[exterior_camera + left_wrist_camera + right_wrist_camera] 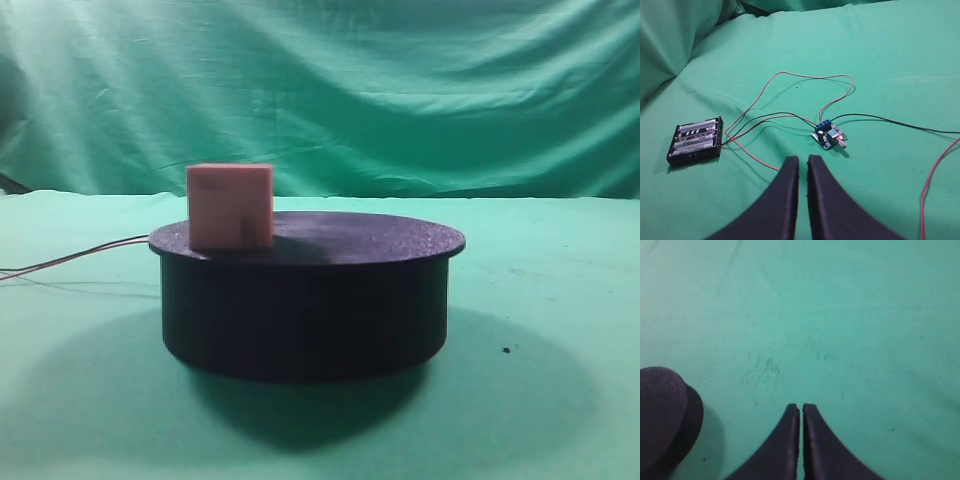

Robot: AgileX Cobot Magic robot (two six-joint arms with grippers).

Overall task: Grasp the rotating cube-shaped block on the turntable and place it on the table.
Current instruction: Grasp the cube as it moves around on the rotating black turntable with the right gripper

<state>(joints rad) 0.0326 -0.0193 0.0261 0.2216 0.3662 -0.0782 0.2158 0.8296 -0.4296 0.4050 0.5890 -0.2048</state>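
The pinkish-tan cube-shaped block (230, 206) stands on the left part of the black turntable (330, 300), which sits mid-table on the green cloth (560, 400). Neither gripper shows in the exterior high view. In the left wrist view my left gripper (803, 160) is shut and empty above the cloth, away from the turntable. In the right wrist view my right gripper (801, 407) is shut and empty over bare cloth, with the turntable's edge (662, 415) at the lower left. The block is hidden in both wrist views.
Thin wires (70, 260) trail left from the turntable. In the left wrist view a black battery holder (696, 141), a small blue circuit board (828, 135) and red and black wires (935, 175) lie on the cloth. A green backdrop (320, 90) hangs behind.
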